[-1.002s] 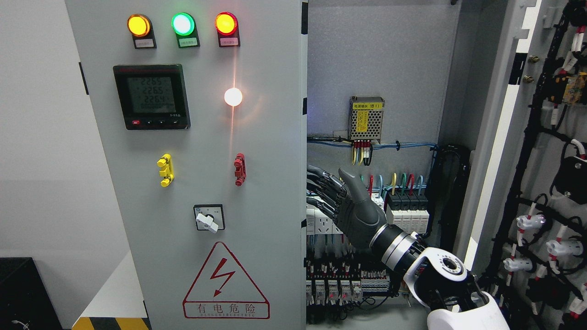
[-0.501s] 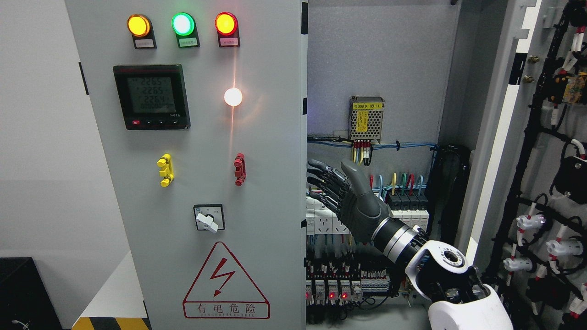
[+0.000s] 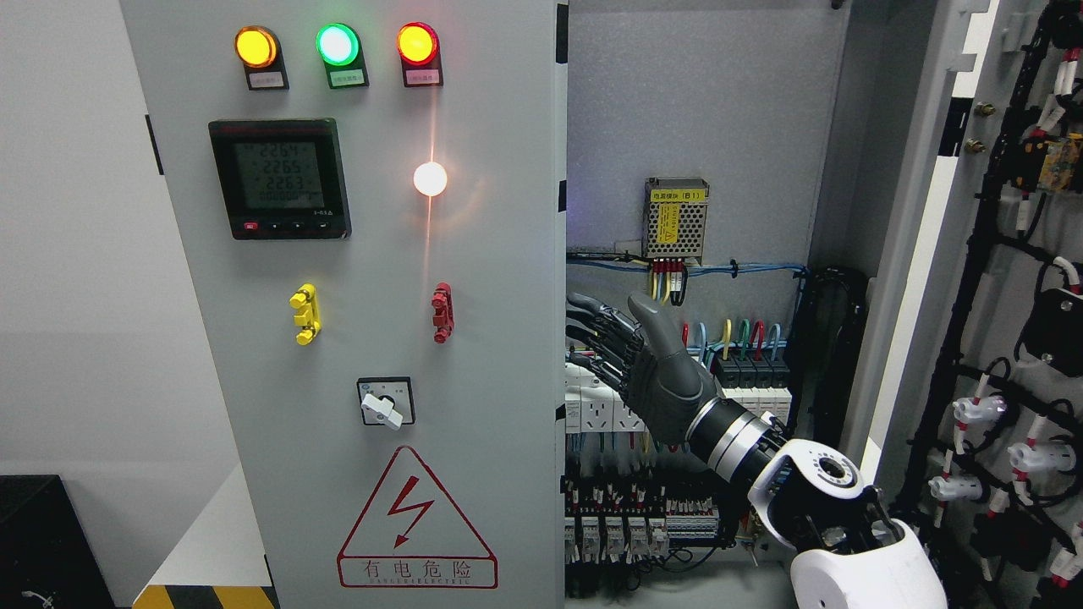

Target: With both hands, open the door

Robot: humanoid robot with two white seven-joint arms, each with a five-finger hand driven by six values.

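The grey left door (image 3: pixel 381 254) of the electrical cabinet stands closed, with its right edge (image 3: pixel 561 254) beside the open bay. The right door (image 3: pixel 998 296) is swung wide open at the far right, its inner side covered in black cable looms. My right hand (image 3: pixel 605 330) is inside the open bay at mid height. It is open, with its dark fingers (image 3: pixel 592 317) stretched left toward the left door's edge, just short of it and holding nothing. The left arm does not show.
The left door carries three lit lamps (image 3: pixel 337 44), a meter (image 3: pixel 279 178), a white rotary switch (image 3: pixel 386 402) and a red warning triangle (image 3: pixel 415 516). Inside the bay are a meshed power supply (image 3: pixel 675 218), breakers (image 3: pixel 753 389) and terminal rows (image 3: pixel 634 529). A black box (image 3: pixel 34 541) sits at the lower left.
My right hand has drawn slightly right and up. Its fingertips, earlier partly hidden at the left door's edge, now show fully in the bay. The doors have not moved.
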